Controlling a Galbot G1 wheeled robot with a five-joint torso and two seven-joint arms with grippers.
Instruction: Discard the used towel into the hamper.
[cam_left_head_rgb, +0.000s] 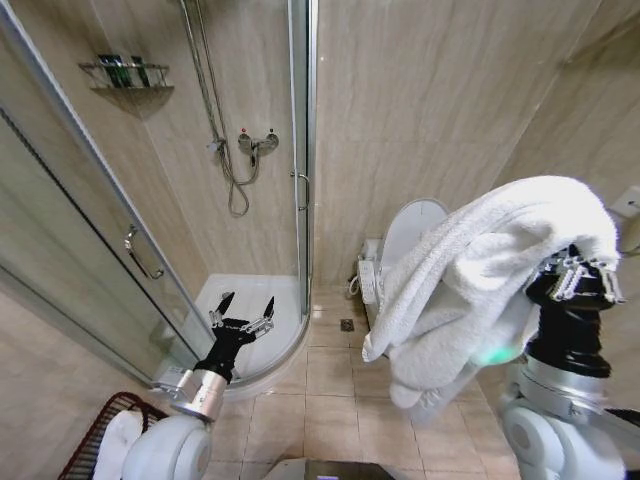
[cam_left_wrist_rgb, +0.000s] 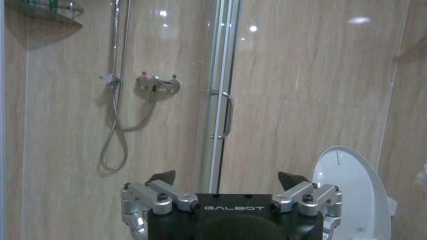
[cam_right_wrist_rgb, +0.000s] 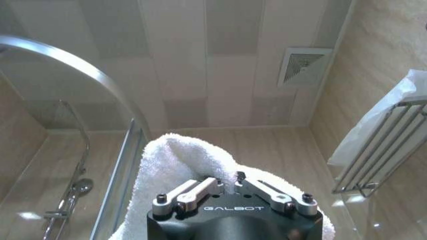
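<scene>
— Where is the white terry towel?

— The thick white terry towel (cam_left_head_rgb: 470, 270) is held high on the robot's right side, draped in heavy folds over the right gripper (cam_left_head_rgb: 583, 272). In the right wrist view the towel (cam_right_wrist_rgb: 180, 165) bunches up just beyond the gripper (cam_right_wrist_rgb: 225, 189), whose metal fingers (cam_right_wrist_rgb: 190, 191) are drawn together and clamped on the cloth.

— And the hamper?

— The small round dark red-brown wire hamper (cam_left_head_rgb: 95, 435) stands on the beige tiled floor (cam_left_head_rgb: 330, 390) at the lower left corner of the head view, beside the left arm's white base joint. Something white lies inside it; it may be cloth, but I cannot tell for sure. Towel and hamper are well apart.

— What about the other arm?

— The left gripper (cam_left_head_rgb: 241, 312) is low on the left, in front of the curved glass shower enclosure (cam_left_head_rgb: 130, 250), its black-tipped fingers spread wide with nothing between them. Its wrist view shows the same spread fingers (cam_left_wrist_rgb: 160, 192), pointed toward the chrome shower mixer (cam_left_wrist_rgb: 157, 85) and hose.

— Anything else nearby?

— A white toilet (cam_left_head_rgb: 405, 240) with its lid raised stands against the marbled beige wall, partly behind the hanging towel.
</scene>
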